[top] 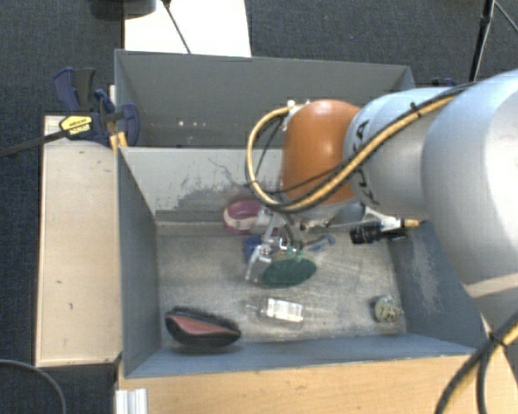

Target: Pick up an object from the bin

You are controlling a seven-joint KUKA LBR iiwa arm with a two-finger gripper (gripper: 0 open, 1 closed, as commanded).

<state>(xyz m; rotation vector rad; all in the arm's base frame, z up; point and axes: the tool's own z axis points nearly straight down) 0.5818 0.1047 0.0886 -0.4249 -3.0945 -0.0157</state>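
Hanging low over the green disc (292, 272) mid-bin (147, 257), the gripper (274, 250), spread or pinched cannot be told, has lifted nothing yet.

A thick silver-grey arm (466, 171), smooth and rounded; an orange cover (315, 158) caps its wrist; yellow and black cables (268, 158) loop around that cover; small metal gripper (272, 253) beneath.
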